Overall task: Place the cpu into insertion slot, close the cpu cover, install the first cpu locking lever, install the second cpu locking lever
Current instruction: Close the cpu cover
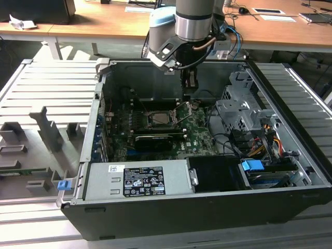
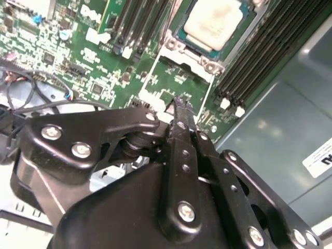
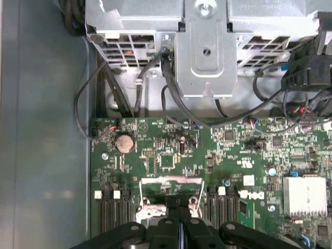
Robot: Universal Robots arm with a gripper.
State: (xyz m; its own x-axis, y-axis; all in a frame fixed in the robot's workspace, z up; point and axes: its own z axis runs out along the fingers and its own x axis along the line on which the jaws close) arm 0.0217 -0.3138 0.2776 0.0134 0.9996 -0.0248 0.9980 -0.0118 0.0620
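The cpu [image 2: 213, 22], a square chip with a silver-tan face, lies in the insertion slot [image 2: 193, 56] on the green motherboard; in the exterior view the cpu [image 1: 160, 118] sits mid-board. The cpu cover [image 3: 171, 181], a silver frame with a window, stands swung up off the slot. My gripper [image 2: 181, 105] hangs just beside the slot with its black fingers pressed together and nothing visibly between them. In the first wrist view the gripper [image 3: 179, 205] has its tips right at the cover's raised frame; whether they touch it I cannot tell. In the exterior view the gripper [image 1: 190, 92] is above the slot's far right corner.
The open computer case holds a grey drive cage [image 1: 239, 111] with cables [image 1: 228, 142] at the exterior view's right. A power supply [image 1: 140, 179] sits at the front and a long black card [image 1: 154, 139] just before the slot. Memory slots [image 2: 259, 57] flank the socket. A finned heat sink [image 3: 305, 194] sits nearby.
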